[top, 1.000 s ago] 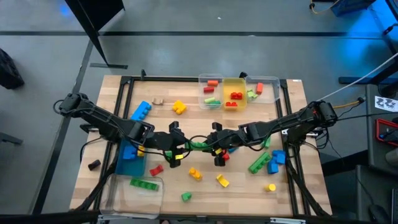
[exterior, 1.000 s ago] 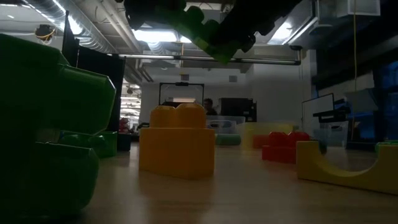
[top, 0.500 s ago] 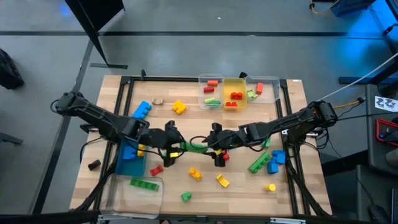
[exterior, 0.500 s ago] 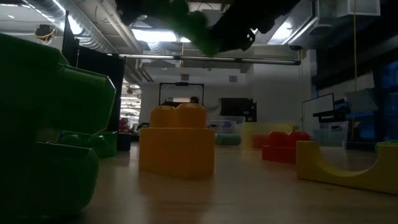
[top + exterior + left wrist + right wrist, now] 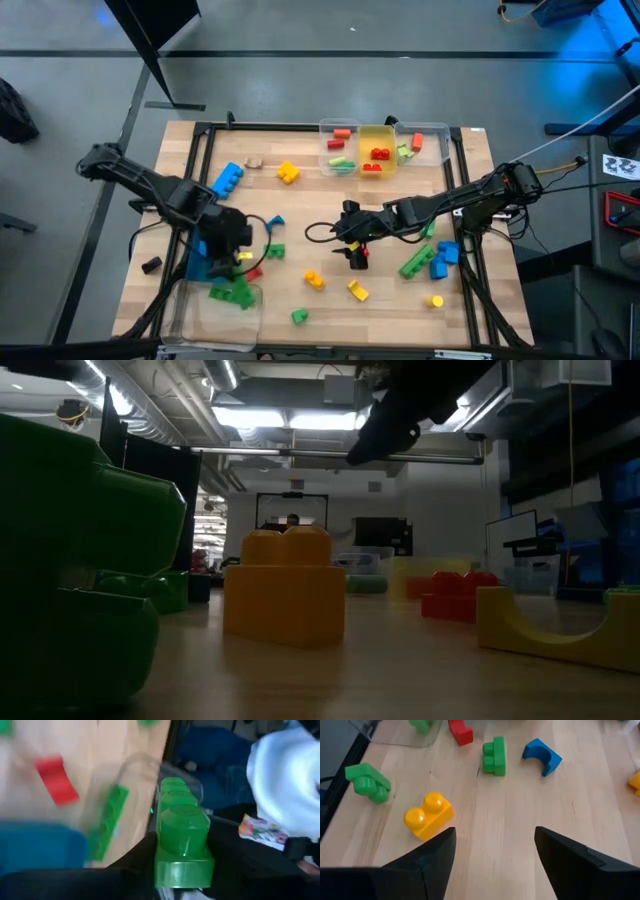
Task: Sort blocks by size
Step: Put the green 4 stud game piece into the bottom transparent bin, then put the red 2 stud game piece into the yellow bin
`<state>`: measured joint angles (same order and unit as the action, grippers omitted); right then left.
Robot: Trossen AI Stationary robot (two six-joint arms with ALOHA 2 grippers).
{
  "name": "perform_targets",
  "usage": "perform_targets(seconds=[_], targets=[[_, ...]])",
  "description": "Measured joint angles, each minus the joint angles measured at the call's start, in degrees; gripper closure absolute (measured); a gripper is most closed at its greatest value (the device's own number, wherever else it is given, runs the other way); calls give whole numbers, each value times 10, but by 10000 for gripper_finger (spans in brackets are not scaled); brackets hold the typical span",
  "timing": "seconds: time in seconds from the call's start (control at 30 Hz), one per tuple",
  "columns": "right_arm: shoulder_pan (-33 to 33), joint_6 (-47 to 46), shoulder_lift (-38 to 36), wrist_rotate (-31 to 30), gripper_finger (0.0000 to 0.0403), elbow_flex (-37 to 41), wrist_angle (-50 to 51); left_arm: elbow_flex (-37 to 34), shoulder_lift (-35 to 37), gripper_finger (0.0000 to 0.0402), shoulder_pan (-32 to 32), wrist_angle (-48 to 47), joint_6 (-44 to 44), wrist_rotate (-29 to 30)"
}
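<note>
My left gripper [image 5: 238,276] is at the near left, shut on a long green studded brick [image 5: 181,832] above the clear bin [image 5: 200,312]. Another green bar [image 5: 107,822] lies in that bin. My right gripper [image 5: 350,240] hangs open and empty over the table's middle; its fingers [image 5: 427,862] frame bare wood. Loose blocks lie below it: a yellow one [image 5: 427,813], a small green one [image 5: 494,756], a blue arch [image 5: 541,755], a red one [image 5: 461,731] and a green one [image 5: 367,780]. My left gripper pinches the long green brick by its near end [image 5: 182,870] between the two fingers. The brick sticks out forward along the fingers, with its studs facing the wrist camera. It is lifted clear, above the clear bin.
A blue bin [image 5: 207,252] lies by the left gripper. Clear and yellow bins [image 5: 378,150] holding blocks stand at the far edge. More blocks lie at the right [image 5: 430,260], near edge [image 5: 357,291] and far left [image 5: 228,177]. A yellow brick [image 5: 285,585] stands before the low camera.
My left gripper has carried the long green brick from the table's middle, where it lay between both grippers, toward the near left edge, to above the clear bin. The brick has left my right gripper, which stays near the middle.
</note>
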<state>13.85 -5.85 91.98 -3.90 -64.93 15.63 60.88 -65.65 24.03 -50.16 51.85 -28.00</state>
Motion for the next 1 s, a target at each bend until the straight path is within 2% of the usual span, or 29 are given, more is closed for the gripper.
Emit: perform_targets(seconds=[0.17, 0.33, 0.5, 0.67, 0.83, 1.0], targets=[[0, 0, 0, 0, 134, 0, 10, -18, -6, 278, 58, -1, 86, 6], [0, 0, 0, 0, 134, 0, 26, -40, -24, 238, 111, 10, 164, 16], [0, -1, 0, 0, 134, 0, 26, -63, -40, 223, 129, 40, 244, 21], [0, -37, 0, 0, 134, 0, 37, -63, -46, 220, 131, 42, 243, 21], [0, -149, 0, -32, 134, 0, 100, -63, -46, 219, 127, 47, 239, 21], [0, -263, 0, -71, 134, 0, 176, -63, -43, 218, 127, 75, 184, 38]])
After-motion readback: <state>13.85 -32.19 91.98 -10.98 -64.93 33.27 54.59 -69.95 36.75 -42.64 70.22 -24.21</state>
